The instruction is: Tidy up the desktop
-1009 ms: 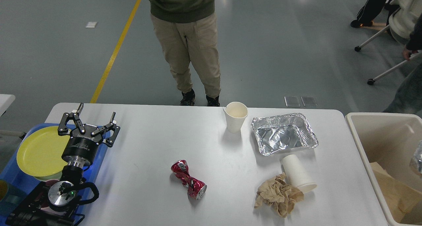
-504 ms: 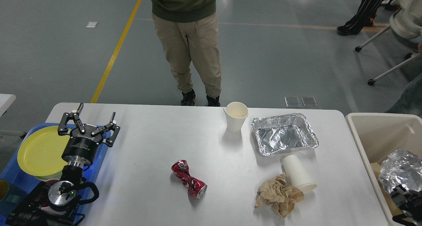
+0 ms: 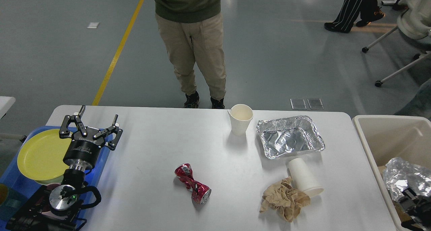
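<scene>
The white desktop [image 3: 161, 146] holds a crushed red can [image 3: 192, 184], an upright paper cup [image 3: 240, 119], an empty foil tray [image 3: 289, 136], a tipped paper cup [image 3: 304, 180] and crumpled brown paper [image 3: 284, 199]. My left gripper [image 3: 98, 113] stands open and empty at the desktop's left edge, beside a yellow plate [image 3: 40, 155]. My right gripper [image 3: 412, 199] shows as a dark shape at the lower right, inside the beige bin [image 3: 394, 140]. It touches a crumpled piece of clear plastic. Its fingers cannot be told apart.
The yellow plate lies in a blue tray [image 3: 13, 187] off the left edge. A person [image 3: 192, 39] stands just behind the desktop's far edge. Chair legs [image 3: 387, 39] and other people are at the back right.
The crumpled clear plastic and my right gripper came into view from the right edge and now sit a little further left and lower in the bin. My left arm has not moved.
</scene>
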